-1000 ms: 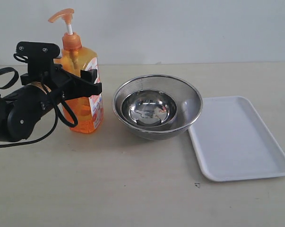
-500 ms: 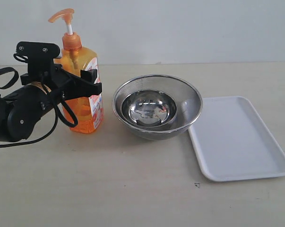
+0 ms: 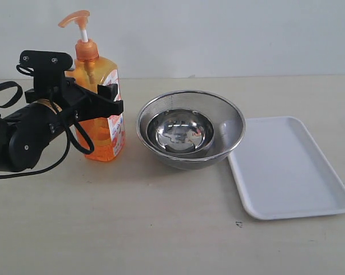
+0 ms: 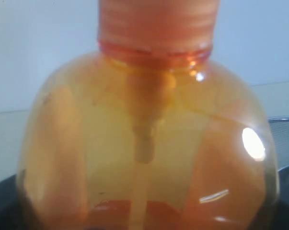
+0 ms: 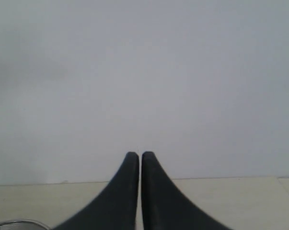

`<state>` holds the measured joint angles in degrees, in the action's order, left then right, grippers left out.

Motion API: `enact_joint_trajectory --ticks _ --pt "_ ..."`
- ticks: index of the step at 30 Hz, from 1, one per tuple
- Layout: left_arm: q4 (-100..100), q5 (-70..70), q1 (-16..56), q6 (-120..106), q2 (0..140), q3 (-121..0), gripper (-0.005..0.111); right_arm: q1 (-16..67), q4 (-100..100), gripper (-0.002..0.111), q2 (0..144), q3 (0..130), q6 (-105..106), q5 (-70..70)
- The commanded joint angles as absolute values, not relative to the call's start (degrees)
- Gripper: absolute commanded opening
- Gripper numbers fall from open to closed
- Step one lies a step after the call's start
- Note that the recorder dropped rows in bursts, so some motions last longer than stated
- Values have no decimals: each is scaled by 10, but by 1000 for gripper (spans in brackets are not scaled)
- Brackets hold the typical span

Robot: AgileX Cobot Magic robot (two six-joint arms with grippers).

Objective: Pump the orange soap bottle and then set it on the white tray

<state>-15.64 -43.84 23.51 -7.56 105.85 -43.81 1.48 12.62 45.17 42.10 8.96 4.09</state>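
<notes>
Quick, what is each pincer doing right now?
Left pincer: closed on the tall translucent orange plastic soap bottle.
Right pincer: closed, holding nothing.

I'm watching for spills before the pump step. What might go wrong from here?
1. The pump sits high above where the left end effector grips the bottle; an off-centre press may tilt it or make the smooth plastic slip.
2. The bowl stands between bottle and tray, so a low carry may clip its rim.
</notes>
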Motion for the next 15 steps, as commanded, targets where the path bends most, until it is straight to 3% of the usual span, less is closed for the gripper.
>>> enact_joint_trajectory --ticks 1,9,15 --pt "-150 -479 238 -74 1050 -443 5 12 129 0 467 429 102 22" --pt "-150 -477 238 -74 1050 -443 5 99 129 0 639 512 215 84" --pt "-141 -472 238 -130 1050 -443 5 191 130 0 829 664 261 129"
